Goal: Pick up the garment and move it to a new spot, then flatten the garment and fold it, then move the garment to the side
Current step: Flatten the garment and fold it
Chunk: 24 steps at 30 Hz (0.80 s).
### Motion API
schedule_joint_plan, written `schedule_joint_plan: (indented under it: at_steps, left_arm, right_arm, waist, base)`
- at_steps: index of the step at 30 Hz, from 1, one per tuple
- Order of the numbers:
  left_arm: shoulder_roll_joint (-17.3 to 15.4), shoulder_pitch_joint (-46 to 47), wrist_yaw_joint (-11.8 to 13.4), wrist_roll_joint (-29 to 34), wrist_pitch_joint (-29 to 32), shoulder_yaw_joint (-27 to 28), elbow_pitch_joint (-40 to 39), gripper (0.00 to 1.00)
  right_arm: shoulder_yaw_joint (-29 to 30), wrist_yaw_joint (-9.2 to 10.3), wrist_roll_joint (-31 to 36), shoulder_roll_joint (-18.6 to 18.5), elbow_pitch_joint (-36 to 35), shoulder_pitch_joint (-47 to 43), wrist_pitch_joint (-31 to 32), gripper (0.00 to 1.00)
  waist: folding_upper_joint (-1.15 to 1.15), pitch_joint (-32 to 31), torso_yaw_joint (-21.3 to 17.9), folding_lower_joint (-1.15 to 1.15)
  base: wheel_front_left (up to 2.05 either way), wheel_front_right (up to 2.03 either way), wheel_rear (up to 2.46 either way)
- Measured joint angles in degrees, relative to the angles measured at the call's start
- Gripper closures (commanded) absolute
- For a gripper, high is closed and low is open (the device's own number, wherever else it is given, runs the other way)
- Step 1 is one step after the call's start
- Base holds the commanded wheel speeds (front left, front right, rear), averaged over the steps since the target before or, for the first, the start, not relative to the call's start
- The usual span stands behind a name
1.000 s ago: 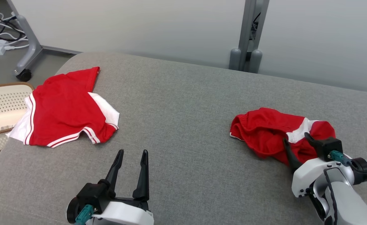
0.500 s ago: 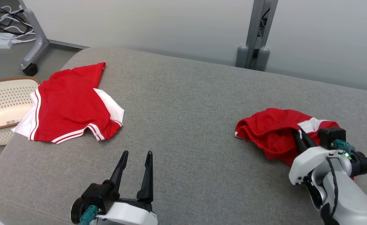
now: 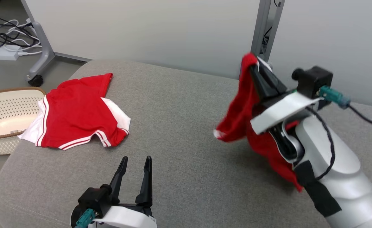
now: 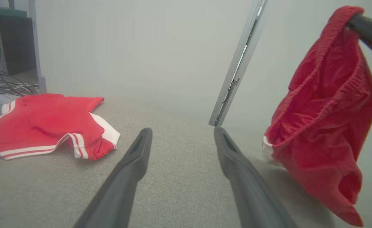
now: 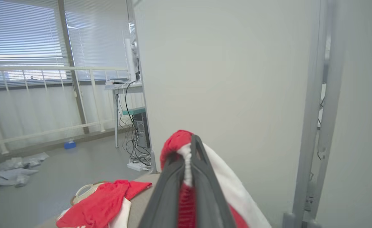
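Grey cushioned surface point(image 3: 179, 104) stretches before a pale wall. Above its right side the right gripper point(image 3: 256, 67), jaws pinched tight on the fabric, holds the red garment point(image 3: 236, 117) hanging. At the near edge the left gripper point(image 3: 135, 158) hovers, jaws spread. A red-and-white shirt lies flat at the left edge.

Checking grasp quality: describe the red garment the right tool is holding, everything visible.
The held garment is red, knit-looking cloth with a gathered elastic waistband and white trim, likely shorts. It hangs crumpled and bunched from the right tool, which is shut on the waistband edge at the top. It dangles over the right part of the grey cushion. I cannot tell whether its lowest fold touches the cushion.
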<state>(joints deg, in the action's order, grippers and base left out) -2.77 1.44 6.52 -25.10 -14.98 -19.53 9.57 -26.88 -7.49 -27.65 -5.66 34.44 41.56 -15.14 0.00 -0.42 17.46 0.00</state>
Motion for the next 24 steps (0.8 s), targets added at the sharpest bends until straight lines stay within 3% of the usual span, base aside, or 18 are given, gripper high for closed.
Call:
schedule_joint_plan:
  at_steps: [4, 8, 16, 24]
  left_arm:
    - [0.0, -0.05, -0.09, -0.15, -0.01, 0.24, 0.13, 0.0]
    - [0.01, -0.08, -0.16, -0.16, 0.0, 0.38, 0.11, 0.0]
    - [0.01, -0.3, -0.14, -0.34, 0.0, 0.25, 0.54, 0.0]
    - [0.0, 0.49, 0.09, -0.11, 0.0, -0.36, 0.71, 0.0]
  right_arm:
    - [-0.56, -0.01, -7.95, -1.13, -8.99, 3.33, 0.0, 1.0]
    - [-0.75, 0.0, -11.92, -5.91, -11.78, 2.09, -0.01, 1.0]
    - [-14.66, -0.01, -14.64, -20.67, 0.57, -3.92, 6.15, 1.0]
    - [-20.27, -0.01, -17.06, -25.69, 14.48, -3.16, 5.43, 1.0]
  waist:
    - [0.0, -0.48, 0.27, 0.0]
    - [0.0, -0.91, 0.29, 0.0]
    - [0.0, 0.3, -1.32, 0.0]
    - [0.0, 2.13, -3.53, 0.0]
  base:
    - [0.0, 0.0, 0.0]
    - [0.0, 0.0, 0.0]
    - [0.0, 0.0, 0.0]
    - [0.0, 0.0, 0.0]
